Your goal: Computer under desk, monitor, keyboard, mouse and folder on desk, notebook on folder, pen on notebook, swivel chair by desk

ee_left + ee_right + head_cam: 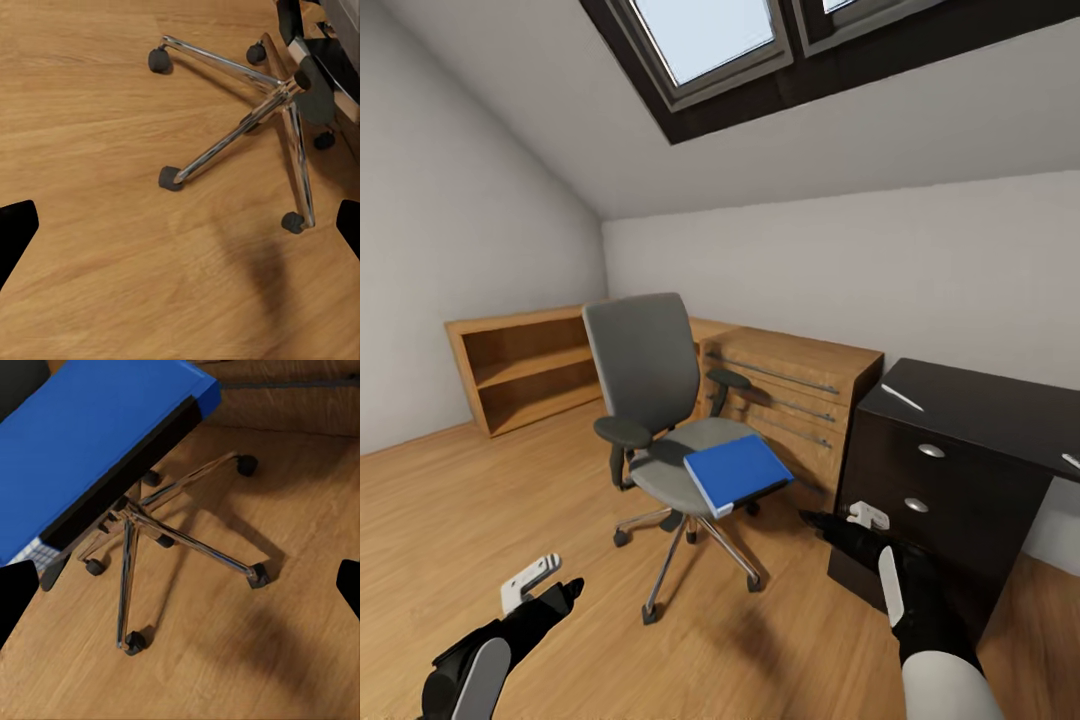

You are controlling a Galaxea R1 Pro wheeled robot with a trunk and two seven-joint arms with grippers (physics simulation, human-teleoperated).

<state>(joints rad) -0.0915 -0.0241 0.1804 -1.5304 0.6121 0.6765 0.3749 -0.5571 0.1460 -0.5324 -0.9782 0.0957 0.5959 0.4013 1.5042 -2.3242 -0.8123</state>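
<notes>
The grey swivel chair [645, 375] stands mid-room on its chrome star base [277, 94]. On its seat lies the blue folder [737, 472], tilted and overhanging the seat's front edge; the right wrist view shows the folder [90, 442] from close above the base [127, 521]. My left gripper [545, 585] hangs open over bare floor, left of and nearer than the chair. My right gripper [842, 520] is open too, just right of the folder and apart from it. The black desk [970, 405] stands at the right, with a thin white stick [902, 397] on top.
The desk's end has two drawers [920, 480] close to my right arm. An oak drawer unit [800, 395] stands behind the chair and a low oak shelf [520, 365] along the left wall. Wood floor [450, 520] lies open at the left.
</notes>
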